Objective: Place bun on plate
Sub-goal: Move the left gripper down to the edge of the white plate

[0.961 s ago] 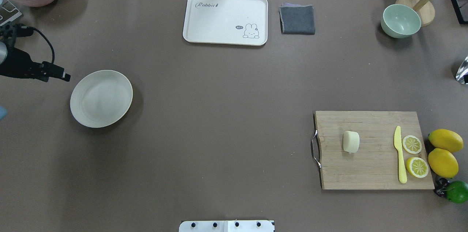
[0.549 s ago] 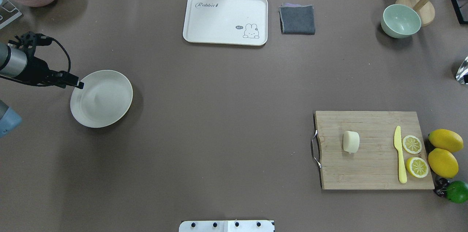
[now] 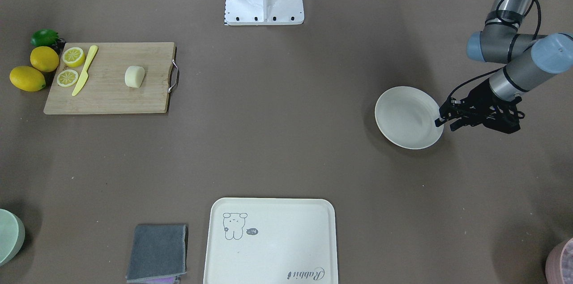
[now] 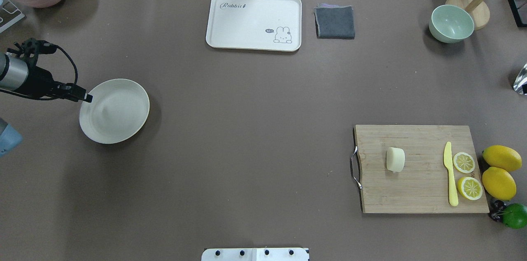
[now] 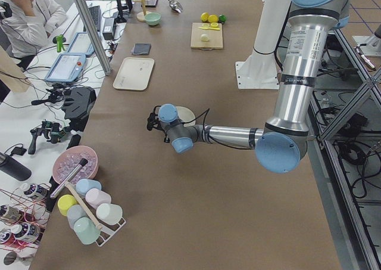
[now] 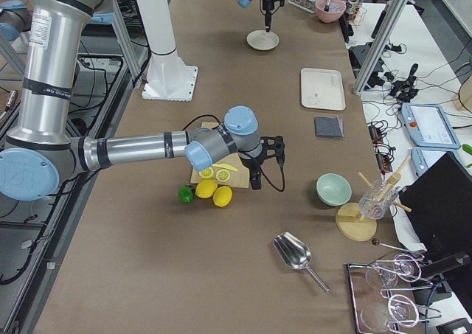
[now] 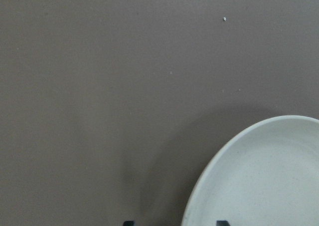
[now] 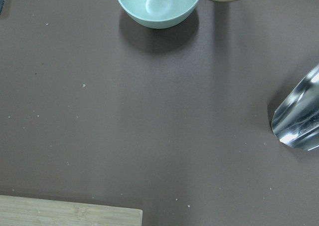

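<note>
Table [image 4: 247, 137]: brown, seen from above; the robot's base sits at the middle of its near edge.
Bun [image 4: 395, 159]: lies on the cutting board [image 4: 416, 191], in the half nearer the board's metal handle [image 4: 355, 167], toward the table's right edge and closer to the near edge than to the far one. Nothing grips it.
Bun, long axis: from overhead its outline is slightly longer along the board's short edges, running from the near edge toward the far edge. It is too small to tell which end is the flat one.
Plate [image 4: 119, 123]: lies flat near the table's left edge, well apart from the bun.
Left claw [image 4: 87, 97]: fingers spread, at the plate's rim on the side toward the left edge. In the wrist view the two fingertips [image 7: 128, 222] stand on either side of the rim's arc. Contact with the rim cannot be told.
Right claw [image 6: 255, 181]: points down over the table between the board and the green bowl [image 8: 158, 4], near the right edge. It is spread wide.
Yellow knife [image 4: 451, 174]: lies on the board's end away from the handle, its length parallel to the bun's long axis.
Lemon slices [image 4: 464, 162]: two, on the board just beside the knife.
Lemons [image 4: 499, 183]: two, just off the board at the right edge.
Tray [image 4: 253, 10]: at the middle of the far edge, with a grey cloth [image 4: 334, 22] beside it.
</note>
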`<state>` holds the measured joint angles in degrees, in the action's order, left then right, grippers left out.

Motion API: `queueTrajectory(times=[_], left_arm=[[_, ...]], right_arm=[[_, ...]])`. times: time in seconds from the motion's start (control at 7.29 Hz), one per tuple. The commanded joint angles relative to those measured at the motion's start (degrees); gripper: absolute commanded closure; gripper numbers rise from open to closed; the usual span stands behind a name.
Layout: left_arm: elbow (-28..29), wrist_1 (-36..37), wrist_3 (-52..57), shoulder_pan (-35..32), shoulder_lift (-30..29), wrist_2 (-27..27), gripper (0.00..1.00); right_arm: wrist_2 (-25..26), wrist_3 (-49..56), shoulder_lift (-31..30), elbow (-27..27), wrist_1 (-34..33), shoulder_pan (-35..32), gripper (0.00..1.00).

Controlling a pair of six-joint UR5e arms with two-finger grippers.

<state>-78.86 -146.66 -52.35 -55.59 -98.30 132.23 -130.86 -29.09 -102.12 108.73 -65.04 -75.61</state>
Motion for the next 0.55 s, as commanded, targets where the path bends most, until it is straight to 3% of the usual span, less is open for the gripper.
queueTrajectory(times=[0.0,0.41], left_arm=[[0.46,-5.27,-6.95,2.57,0.13,-0.3,0.64],[1.17,-5.21,-6.53,3.29,0.21,-2.15,0.69]], right_arm=[[-0.01,0.0,-0.01,-0.1,0.0,-0.06,0.0],[-0.01,0.0,-0.01,-0.28,0.0,-0.06,0.0]])
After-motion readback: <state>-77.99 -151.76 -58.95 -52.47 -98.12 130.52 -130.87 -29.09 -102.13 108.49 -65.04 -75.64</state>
